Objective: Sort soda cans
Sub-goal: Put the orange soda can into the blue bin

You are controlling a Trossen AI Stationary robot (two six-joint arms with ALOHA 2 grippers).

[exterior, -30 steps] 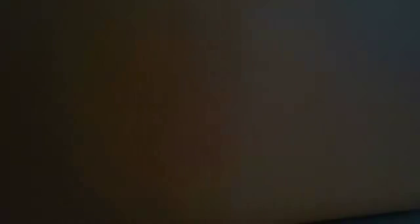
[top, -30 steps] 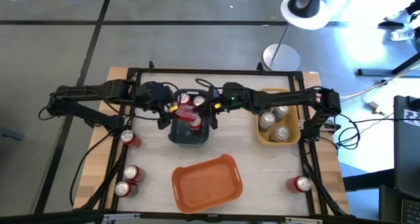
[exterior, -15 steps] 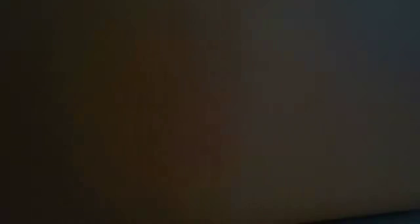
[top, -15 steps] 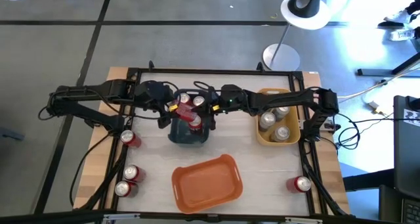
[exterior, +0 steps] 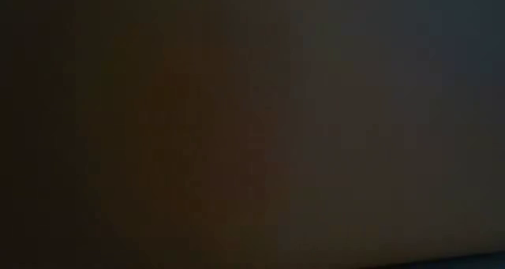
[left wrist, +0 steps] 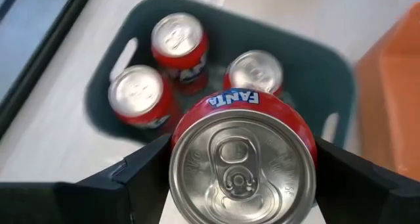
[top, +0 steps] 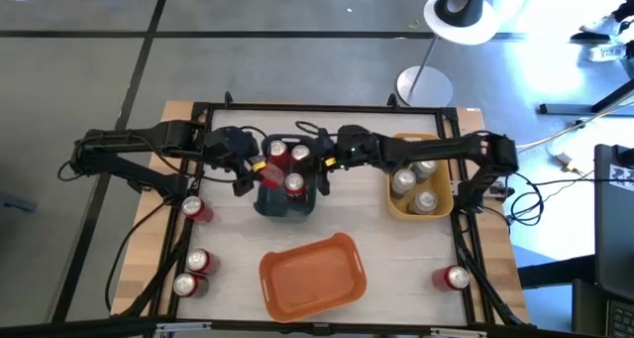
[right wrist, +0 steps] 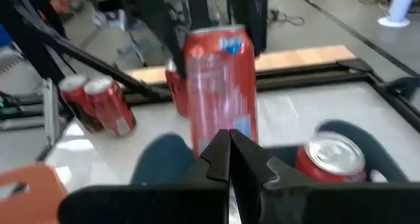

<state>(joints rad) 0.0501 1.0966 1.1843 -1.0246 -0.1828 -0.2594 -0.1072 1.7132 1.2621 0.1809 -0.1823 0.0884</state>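
Observation:
A red soda can point(left wrist: 243, 161) with a silver top hangs over the dark teal bin point(top: 282, 207), with my left gripper point(top: 260, 171) shut on it. In the right wrist view the same can point(right wrist: 220, 86) hangs in the air. Three red cans point(left wrist: 177, 43) stand upright on the bin's floor. My right gripper point(right wrist: 230, 144) is shut and holds nothing. It sits level at the bin's right side point(top: 319, 171), just short of the held can. The low view is dark. My left gripper pinches the red can by its side wall near the top point(left wrist: 187, 122), one finger point(left wrist: 147, 175) on each side. The fingers slant down from the table's left. The can hangs at a slant below them, clear of the bin and the cans in it.
A yellow bin point(top: 392, 207) at the right holds silver cans. An orange tray point(top: 312, 274) lies at the near middle. Red cans lie on the table at the left point(top: 198, 211), near left point(top: 193, 271) and near right point(top: 456, 277). A black frame borders the table.
My left gripper has tipped a little at the wrist with the red can, which stays held over the teal bin. Nothing has been let go or taken.

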